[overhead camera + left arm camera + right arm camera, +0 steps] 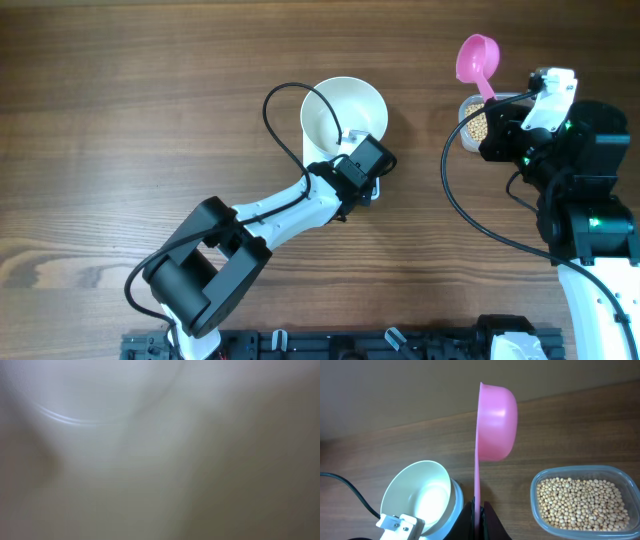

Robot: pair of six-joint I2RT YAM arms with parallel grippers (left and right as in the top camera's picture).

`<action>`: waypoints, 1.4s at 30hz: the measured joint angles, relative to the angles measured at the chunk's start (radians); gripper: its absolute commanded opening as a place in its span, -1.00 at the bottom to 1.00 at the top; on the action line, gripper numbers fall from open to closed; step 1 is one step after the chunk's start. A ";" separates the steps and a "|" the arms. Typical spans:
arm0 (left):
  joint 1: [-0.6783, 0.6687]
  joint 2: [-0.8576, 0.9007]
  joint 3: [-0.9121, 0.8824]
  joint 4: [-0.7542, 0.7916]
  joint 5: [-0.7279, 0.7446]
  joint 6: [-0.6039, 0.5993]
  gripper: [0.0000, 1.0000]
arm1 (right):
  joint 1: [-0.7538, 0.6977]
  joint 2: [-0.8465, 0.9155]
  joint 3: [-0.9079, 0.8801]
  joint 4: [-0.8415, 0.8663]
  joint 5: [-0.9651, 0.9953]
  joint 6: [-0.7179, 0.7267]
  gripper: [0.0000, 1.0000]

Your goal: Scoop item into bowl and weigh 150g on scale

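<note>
The white bowl point(340, 112) point(417, 495) stands mid-table on the scale point(456, 499), of which only a white edge shows. My left gripper point(362, 165) is shut at the scale's front, just in front of the bowl; its own view is a white blur. My right gripper point(497, 105) point(479, 515) is shut on the handle of a pink scoop point(478, 58) point(495, 422), held upright with its cup turned sideways and nothing visible in it. The item, tan beans point(476, 124) point(582, 502), fills a clear tub point(537, 490) just right of the scoop.
Black cables point(450, 190) loop from the left arm over the bowl point(275, 105) and beside the right arm. The arm bases stand along the front edge point(300, 345). Bare wooden tabletop point(120, 100) lies to the left.
</note>
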 measured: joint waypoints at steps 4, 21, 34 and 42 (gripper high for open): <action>0.000 0.000 -0.002 0.005 0.000 -0.008 -0.92 | 0.000 0.000 0.000 0.000 0.000 0.000 -0.91; -0.029 0.034 0.026 -0.042 -0.064 -0.019 -0.92 | 0.000 0.000 0.000 0.007 -0.012 0.000 -0.91; -0.034 0.043 0.041 -0.071 -0.075 -0.019 -0.92 | 0.000 0.000 0.000 0.007 -0.015 0.000 -0.91; -0.036 0.048 0.045 -0.078 -0.079 -0.019 -0.92 | 0.000 0.000 0.000 0.007 -0.015 0.000 -0.92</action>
